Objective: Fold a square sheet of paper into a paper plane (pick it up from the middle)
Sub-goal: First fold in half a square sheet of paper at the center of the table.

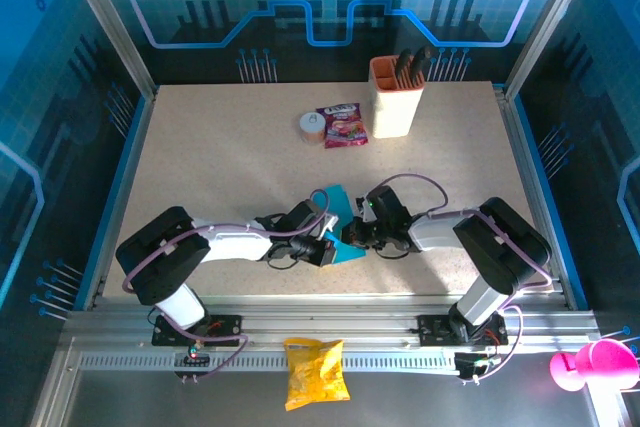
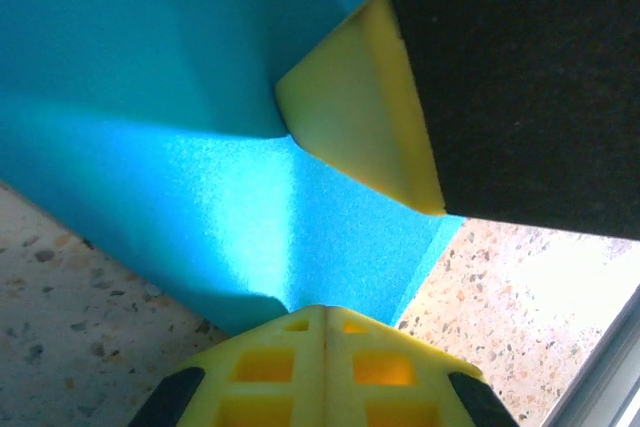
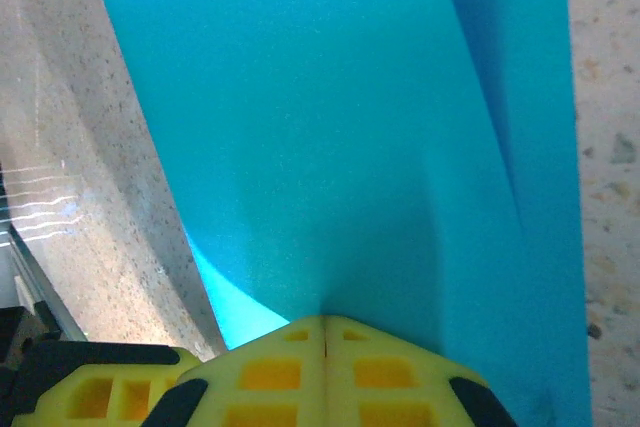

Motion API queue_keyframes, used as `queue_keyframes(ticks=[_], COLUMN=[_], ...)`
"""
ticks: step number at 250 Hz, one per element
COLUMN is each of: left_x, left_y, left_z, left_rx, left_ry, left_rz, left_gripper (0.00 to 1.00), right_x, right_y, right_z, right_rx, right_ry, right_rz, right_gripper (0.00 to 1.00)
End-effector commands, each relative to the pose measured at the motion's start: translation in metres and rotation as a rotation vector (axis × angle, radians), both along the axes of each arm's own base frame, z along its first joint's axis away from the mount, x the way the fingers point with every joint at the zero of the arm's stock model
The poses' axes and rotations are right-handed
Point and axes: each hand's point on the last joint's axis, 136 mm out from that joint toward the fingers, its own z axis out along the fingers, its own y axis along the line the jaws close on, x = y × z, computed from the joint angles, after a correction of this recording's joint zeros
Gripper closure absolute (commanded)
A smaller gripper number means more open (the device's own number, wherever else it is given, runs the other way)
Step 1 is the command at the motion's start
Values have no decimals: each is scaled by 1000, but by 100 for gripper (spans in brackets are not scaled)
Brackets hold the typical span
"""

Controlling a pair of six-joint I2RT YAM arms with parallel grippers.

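The square sheet of paper is bright cyan-blue and stands bent and partly lifted near the table's front middle, between my two grippers. My left gripper comes in from the left and is shut on the paper's edge. In the left wrist view its yellow fingertips pinch the sheet, with the right gripper's yellow finger just beyond. My right gripper comes in from the right, shut on the sheet too. In the right wrist view its gripper meets the paper, which curves upward.
A beige holder cup with dark utensils stands at the back. A pink-red snack packet and a small round tub lie next to it. A yellow snack bag rests on the front rail, and a pink object sits at the lower right.
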Motion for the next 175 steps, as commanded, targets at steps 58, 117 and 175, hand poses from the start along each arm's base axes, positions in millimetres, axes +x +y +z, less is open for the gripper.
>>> queue_keyframes(ticks=[58, 117, 175], left_x=[17, 37, 37], left_y=[14, 8, 2], left_z=[27, 53, 35], left_rx=[-124, -200, -198], left_ry=[37, 8, 48], left_rz=[98, 135, 124], left_gripper=[99, 96, 100], right_x=[-15, -16, -16], right_y=[-26, -24, -23], right_z=[-31, -35, -35], right_rx=[-73, -67, -59], right_ry=[71, 78, 80], right_rz=[-62, -65, -67], right_gripper=[100, 100, 100])
